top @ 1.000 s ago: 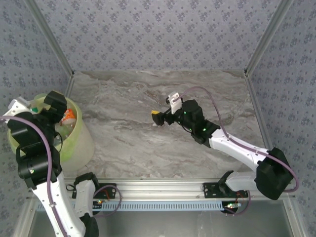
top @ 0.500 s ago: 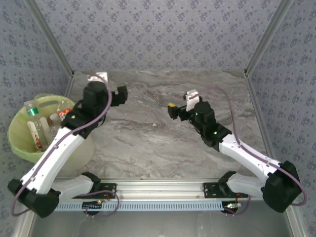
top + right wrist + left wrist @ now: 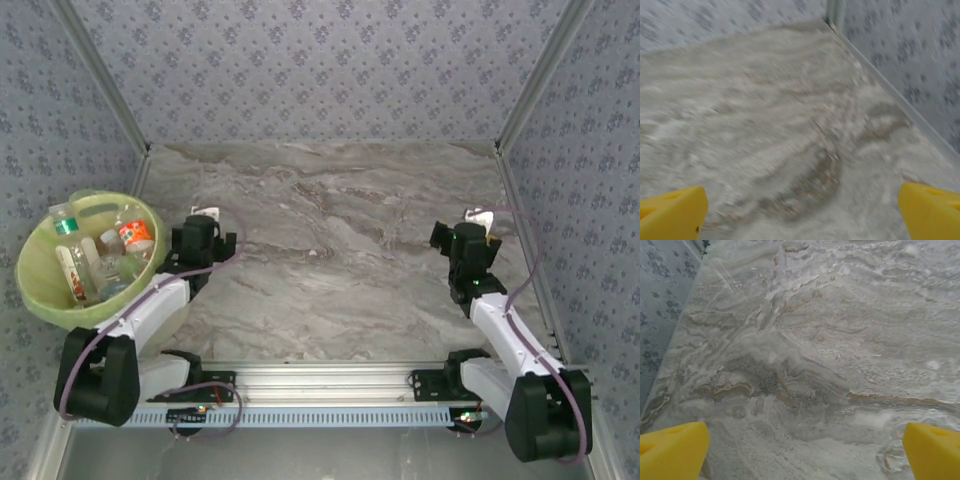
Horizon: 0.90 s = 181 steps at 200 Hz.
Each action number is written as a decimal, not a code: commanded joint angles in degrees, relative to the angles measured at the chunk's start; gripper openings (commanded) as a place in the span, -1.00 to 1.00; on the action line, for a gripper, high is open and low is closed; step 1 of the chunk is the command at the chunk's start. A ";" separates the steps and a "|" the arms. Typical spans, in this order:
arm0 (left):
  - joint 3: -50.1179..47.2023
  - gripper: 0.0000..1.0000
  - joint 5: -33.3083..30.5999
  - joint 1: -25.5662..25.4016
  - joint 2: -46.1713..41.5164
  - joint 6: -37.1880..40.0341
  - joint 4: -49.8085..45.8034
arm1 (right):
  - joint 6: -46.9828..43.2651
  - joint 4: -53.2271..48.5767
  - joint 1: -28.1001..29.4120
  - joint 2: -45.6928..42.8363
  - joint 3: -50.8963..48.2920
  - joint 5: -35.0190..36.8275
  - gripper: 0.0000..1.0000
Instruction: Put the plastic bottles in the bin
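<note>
1. Handling: the plastic bottles [image 3: 135,236] look small and clear, so prob. light and thin-walled. They would dent under a hard squeeze, and the smooth sides are likely slick and apt to roll.
2. Where to hold: best guess is across the labelled mid-body, w/ a moderate squeeze. The neck under the cap is stiffer but narrower.
3. Where they are: every bottle seen lies inside the bin [image 3: 96,198] at the left-centre of the top view. One w/ a green cap is at upper left, one w/ an orange-red label at upper right, and others are jumbled below. Exact count is hard to tell.
4. Bin: round, yellow-green, roughly half full by the look of it. It sits at the left edge of the tabletop [image 3: 330,220].
5. Left end effector [image 3: 802,452]: yellow fingertips [image 3: 672,450] spread wide w/ nothing between, just marble below. It sits just right of the bin.
6. Right end effector [image 3: 800,212]: also spread wide and empty, at the right side of the top view, near the wall.
7. Judgement: task looks about done.
</note>
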 commanded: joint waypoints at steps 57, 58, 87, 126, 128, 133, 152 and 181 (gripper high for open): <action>-3.84 1.00 13.84 8.78 15.42 3.02 31.23 | -3.26 16.48 -4.84 13.56 -4.10 -5.61 1.00; -3.79 1.00 13.80 8.81 15.61 3.07 31.47 | -3.36 16.70 -4.88 13.67 -4.15 -5.83 1.00; -4.34 1.00 16.20 11.03 16.91 1.20 33.24 | -7.60 22.39 -5.39 16.33 -4.35 -10.97 1.00; -8.23 1.00 16.41 12.92 20.31 -1.13 43.40 | -9.42 29.77 -6.80 19.43 -4.91 -16.48 1.00; -8.33 1.00 15.59 13.09 20.66 -1.75 44.13 | -9.56 30.32 -6.82 19.59 -5.01 -16.86 1.00; -8.56 1.00 15.05 13.83 20.70 -2.91 44.40 | -10.15 32.03 -6.82 19.87 -5.36 -17.66 1.00; -8.56 0.99 12.50 13.44 20.31 -3.30 43.74 | -12.74 38.14 -6.64 21.35 -7.03 -19.09 1.00; -8.57 0.99 12.30 13.40 20.32 -3.28 43.81 | -13.85 49.58 -6.35 26.05 -11.10 -20.77 1.00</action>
